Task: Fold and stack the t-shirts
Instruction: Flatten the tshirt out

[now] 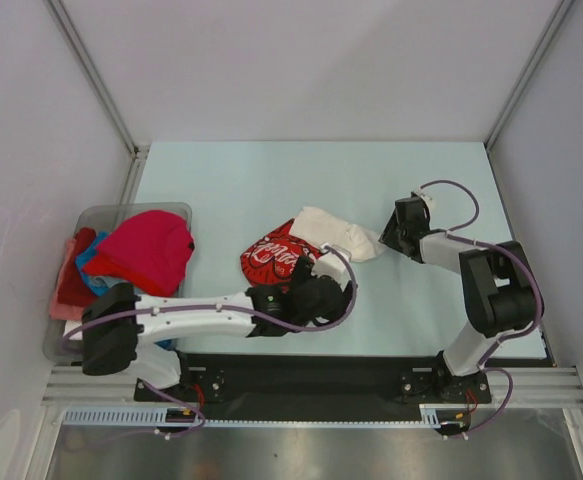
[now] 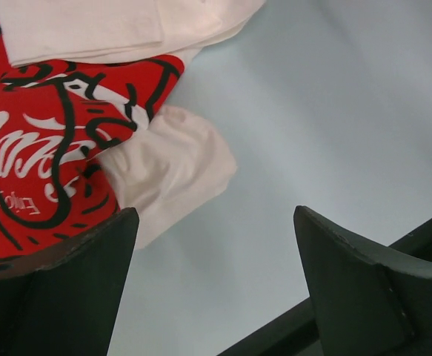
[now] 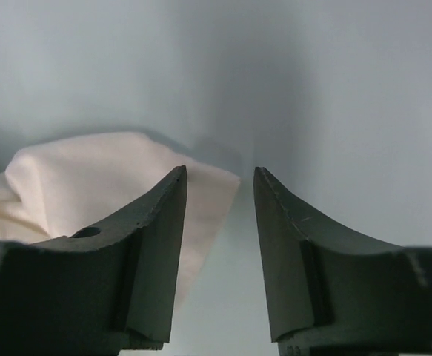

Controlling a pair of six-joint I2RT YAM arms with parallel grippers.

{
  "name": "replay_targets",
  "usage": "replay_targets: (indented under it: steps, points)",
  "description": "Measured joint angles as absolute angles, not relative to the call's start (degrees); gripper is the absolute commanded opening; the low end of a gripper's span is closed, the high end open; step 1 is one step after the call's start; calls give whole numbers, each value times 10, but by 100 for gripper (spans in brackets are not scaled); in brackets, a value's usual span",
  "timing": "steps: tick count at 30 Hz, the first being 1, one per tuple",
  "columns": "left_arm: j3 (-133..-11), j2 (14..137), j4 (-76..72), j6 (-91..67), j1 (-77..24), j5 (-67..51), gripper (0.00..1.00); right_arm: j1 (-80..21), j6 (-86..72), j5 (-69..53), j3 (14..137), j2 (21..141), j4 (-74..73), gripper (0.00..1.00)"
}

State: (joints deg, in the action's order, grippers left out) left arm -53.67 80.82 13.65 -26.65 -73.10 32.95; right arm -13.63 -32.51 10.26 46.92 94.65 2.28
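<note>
1. The white shirt (image 1: 341,235) lay crumpled near the middle of the table (image 1: 431,180); its red print (image 1: 274,256) was bunched toward the left and a plain white part trailed to the right; it was not spread flat, so the folding looked barely begun
2. The right gripper (image 3: 220,172) sat low at the shirt's right end; its jaws stood partly apart with a clear gap and clamped nothing; a corner of white cloth lay by one finger and just reached the gap
3. The left gripper (image 2: 216,213) hung at the shirt's near edge with its jaws wide apart and only bare table between them; the print and a white fold lay just beside one finger; it held nothing
4. To do the step well, as I judged it: each gripper should pinch a single layer at an outer edge, not a bunch; the right one needed the corner deeper between its fingers before closing; then both should draw apart evenly to flatten the cloth
5. The other shirts (image 1: 146,250), a magenta-red one on top, were heaped in the bin (image 1: 101,210) at the left
6. The print bore flowing white script with black outlines; it was creased and cut off, so no whole word or brand could be read for certain
</note>
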Motion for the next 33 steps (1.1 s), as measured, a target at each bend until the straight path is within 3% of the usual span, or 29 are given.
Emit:
replay_targets:
  steps: [2,6,8,11,15,23,26,29,33]
  points:
    - [-573,848,145,-261,-740,333,88,-136,-326,105,484,966,17,40]
    - [-640,925,160,-251,-749,339,82,-137,-325,106,503,989,16,15]
    - [-661,954,172,-250,-750,341,81,-137,-326,105,503,990,17,9]
    - [-676,987,188,-250,-750,342,73,-136,-328,101,500,989,24,0]
    - [-705,1035,214,-254,-741,341,61,-131,-330,94,482,977,36,0]
    - [-741,1092,243,-254,-680,321,61,-122,-331,79,441,925,46,0]
    - [-762,1114,247,-254,-661,312,45,-117,-331,73,433,905,50,0]
    - [-766,1126,247,-255,-655,296,1,-112,-331,70,424,885,51,0]
    - [-765,1126,251,-249,-653,283,0,-105,-331,70,414,855,48,0]
